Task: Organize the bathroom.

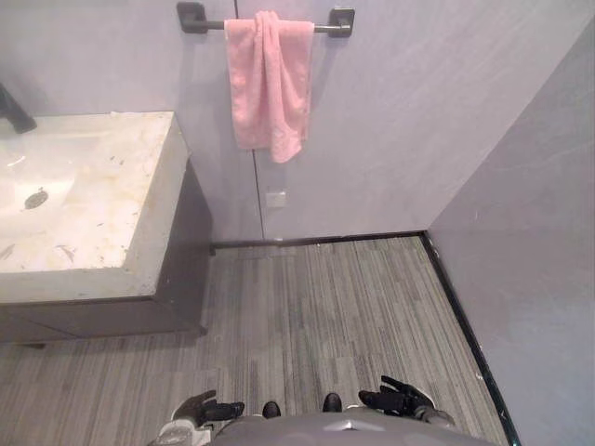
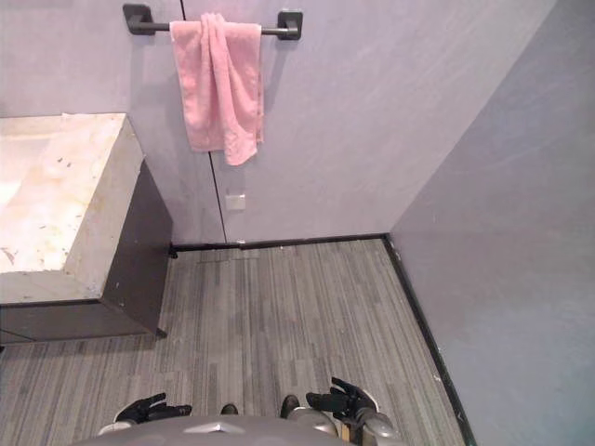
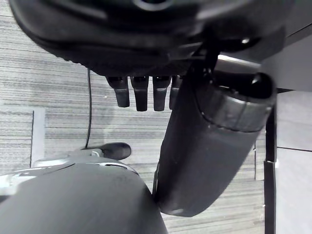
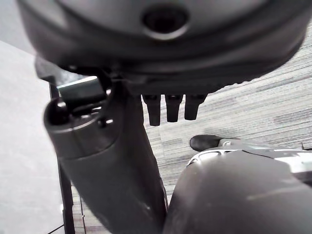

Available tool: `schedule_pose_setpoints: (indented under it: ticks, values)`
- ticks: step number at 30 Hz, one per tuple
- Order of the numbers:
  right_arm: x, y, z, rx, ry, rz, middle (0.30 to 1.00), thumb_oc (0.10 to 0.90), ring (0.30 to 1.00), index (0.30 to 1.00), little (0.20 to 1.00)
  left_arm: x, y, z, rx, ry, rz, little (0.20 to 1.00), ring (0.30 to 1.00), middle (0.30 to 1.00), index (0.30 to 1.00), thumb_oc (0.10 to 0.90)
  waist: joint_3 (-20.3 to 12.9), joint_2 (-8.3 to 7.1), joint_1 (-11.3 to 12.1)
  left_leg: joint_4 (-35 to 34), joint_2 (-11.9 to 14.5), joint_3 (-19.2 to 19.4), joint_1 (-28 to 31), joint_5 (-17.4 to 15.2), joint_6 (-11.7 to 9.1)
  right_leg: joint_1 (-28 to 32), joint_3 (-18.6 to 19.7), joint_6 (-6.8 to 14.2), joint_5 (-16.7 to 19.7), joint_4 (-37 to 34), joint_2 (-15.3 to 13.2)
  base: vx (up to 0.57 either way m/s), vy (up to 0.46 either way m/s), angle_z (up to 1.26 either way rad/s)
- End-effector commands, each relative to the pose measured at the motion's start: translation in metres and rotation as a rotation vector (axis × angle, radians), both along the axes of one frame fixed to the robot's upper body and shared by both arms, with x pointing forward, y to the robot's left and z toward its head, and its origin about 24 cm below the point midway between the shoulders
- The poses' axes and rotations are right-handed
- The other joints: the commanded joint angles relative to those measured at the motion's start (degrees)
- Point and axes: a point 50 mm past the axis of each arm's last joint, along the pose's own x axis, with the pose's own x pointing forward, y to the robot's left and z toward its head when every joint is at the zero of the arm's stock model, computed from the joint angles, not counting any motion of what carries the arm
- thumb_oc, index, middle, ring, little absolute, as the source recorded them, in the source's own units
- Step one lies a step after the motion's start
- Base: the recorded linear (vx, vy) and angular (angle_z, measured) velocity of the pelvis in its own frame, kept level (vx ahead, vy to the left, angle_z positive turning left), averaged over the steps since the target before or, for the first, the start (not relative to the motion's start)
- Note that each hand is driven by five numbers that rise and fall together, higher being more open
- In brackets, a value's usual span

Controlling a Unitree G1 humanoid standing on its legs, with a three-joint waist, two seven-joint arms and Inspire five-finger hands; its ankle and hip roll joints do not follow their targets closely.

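Pink towel [image 1: 270,79]: draped over a dark wall-mounted towel bar [image 1: 265,22] high on the grey wall [image 1: 409,121]. It is hung unevenly, bunched toward the middle of the bar, with one folded corner reaching lower than the rest. It is touched by neither hand and is well apart from both.

Vanity: a pale, stained stone countertop with an integrated sink basin [image 1: 65,186] is set on a dark cabinet [image 1: 181,251] to the robot's left, against the same wall as the towel. A drain [image 1: 35,198] is seen in the basin, and part of a dark faucet [image 1: 14,111] at the far left edge.

Wall fitting: a small pale square plate [image 1: 275,199] is fixed low on the wall below the towel.

Floor: grey striped planks [image 1: 325,307], bordered by a dark skirting strip [image 1: 316,241] along the back wall and the right-hand wall.

Left hand [image 1: 200,407]: held low at the robot's side, above the floor, with nothing in it. In the left wrist view its fingers [image 3: 139,95] are seen hanging straight and relaxed in a row, the thumb extended beside them.

Right hand [image 1: 400,400]: held low at the opposite side, likewise unloaded. In the right wrist view the fingers [image 4: 168,109] are seen extended and loosely spread, the thumb standing clear of them.
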Motion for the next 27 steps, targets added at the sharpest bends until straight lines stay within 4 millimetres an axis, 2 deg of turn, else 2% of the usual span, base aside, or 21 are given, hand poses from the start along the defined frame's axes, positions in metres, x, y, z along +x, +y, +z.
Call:
schedule_pose_setpoints:
  ticks: [1, 7, 10, 12, 14, 16, 19, 23, 26, 27]
  values:
    - [0.009, -0.013, 0.005, -0.066, -0.045, 0.075, 0.9, 0.8, 0.9, 0.9, 0.9, 0.016, -0.008, 0.001, -0.038, -0.049, 0.014, 0.9, 0.9, 0.9, 0.9, 0.8, -1.0, 2.53, 0.0, 0.6, 1.2, 3.8, 0.1, -4.3, -0.8, -0.4, -2.1, 3.5, -5.7, 3.3, 2.2, 0.0, 0.0, 0.0]
    - [0.022, -0.013, 0.011, -0.066, -0.138, 0.077, 0.9, 0.8, 0.9, 0.9, 0.9, 0.023, -0.002, 0.005, -0.022, -0.138, 0.066, 0.9, 0.9, 0.9, 0.9, 0.8, -0.9, 2.61, 0.2, 0.6, 1.1, 3.8, 0.0, -4.2, -0.9, -0.4, -2.2, 3.4, -5.7, 3.3, 2.2, 0.0, -0.002, 0.01]
    - [0.038, -0.012, 0.019, -0.086, -0.233, 0.107, 0.9, 0.8, 0.9, 0.9, 0.9, 0.03, 0.002, 0.01, -0.042, -0.199, 0.117, 0.9, 0.9, 0.9, 0.9, 0.8, -0.8, 2.75, 0.2, 0.6, 1.2, 3.8, 0.2, -4.2, -0.9, -0.4, -2.2, 3.4, -5.6, 3.2, 2.2, 0.0, 0.0, 0.0]
    - [0.05, -0.012, 0.026, -0.097, -0.294, 0.118, 0.9, 0.8, 0.9, 0.9, 0.9, 0.038, 0.003, 0.013, -0.05, -0.236, 0.112, 0.9, 0.9, 0.9, 0.9, 0.8, -0.7, 2.87, 0.1, 0.6, 1.3, 3.9, 0.2, -4.1, -0.9, -0.4, -2.2, 3.3, -5.6, 3.1, 2.3, 0.0, -0.018, 0.0]
    - [0.072, -0.01, 0.041, -0.109, -0.4, 0.143, 0.9, 0.8, 0.9, 0.9, 0.9, 0.056, 0.006, 0.022, -0.047, -0.315, 0.093, 0.9, 0.9, 0.9, 0.9, 0.8, -0.7, 3.11, -0.1, 0.6, 1.4, 4.0, 0.2, -4.0, -0.9, -0.5, -2.0, 3.1, -5.5, 3.1, 2.4, -0.01, -0.045, 0.01]
    - [0.085, -0.009, 0.052, -0.109, -0.476, 0.154, 0.9, 0.8, 0.9, 0.9, 0.9, 0.068, 0.007, 0.029, -0.063, -0.369, 0.094, 0.9, 0.9, 0.9, 0.9, 0.8, -0.7, 3.3, -0.3, 0.6, 1.6, 4.2, 0.2, -3.9, -0.9, -0.6, -1.9, 3.0, -5.4, 3.1, 2.6, 0.0, -0.041, 0.0]
    - [0.111, -0.001, 0.08, -0.12, -0.645, 0.202, 0.9, 0.8, 0.9, 0.9, 0.9, 0.098, 0.008, 0.049, -0.073, -0.49, 0.091, 0.9, 0.9, 0.9, 0.9, 0.8, -0.7, 3.77, -0.8, 0.8, 1.8, 4.6, 0.1, -3.6, -0.9, -0.6, -1.4, 2.7, -5.4, 3.1, 2.8, 0.01, -0.043, -0.03]
    - [0.137, 0.012, 0.12, -0.121, -0.865, 0.268, 0.9, 0.8, 0.9, 0.9, 0.9, 0.132, 0.005, 0.079, -0.107, -0.654, 0.068, 0.9, 0.9, 0.9, 0.9, 0.8, -0.7, 4.2, -1.3, 1.0, 2.1, 4.8, 0.2, -3.4, -1.0, -0.5, -0.8, 2.4, -5.5, 2.9, 3.3, 0.02, -0.067, -0.05]
    - [0.153, 0.02, 0.153, -0.13, -1.045, 0.333, 0.9, 0.8, 0.9, 0.9, 0.9, 0.157, 0.001, 0.113, -0.103, -0.816, 0.011, 0.9, 0.9, 0.9, 0.9, 0.8, -0.5, 4.28, -1.4, 2.7, 2.4, 5.3, -0.1, -3.8, -1.1, -0.3, -0.4, 1.9, -5.7, 2.9, 3.5, 0.03, -0.086, -0.03]
    - [0.16, 0.024, 0.17, -0.124, -1.13, 0.348, 0.9, 0.8, 0.9, 0.9, 0.9, 0.17, 0.001, 0.135, -0.039, -0.909, 0.005, 0.9, 0.9, 0.9, 0.9, 0.8, -0.3, 4.03, -1.2, 5.9, 2.5, 5.7, -1.2, -4.5, -1.4, -0.2, -0.2, 1.5, -6.0, 3.0, 3.4, 0.02, -0.077, -0.07]
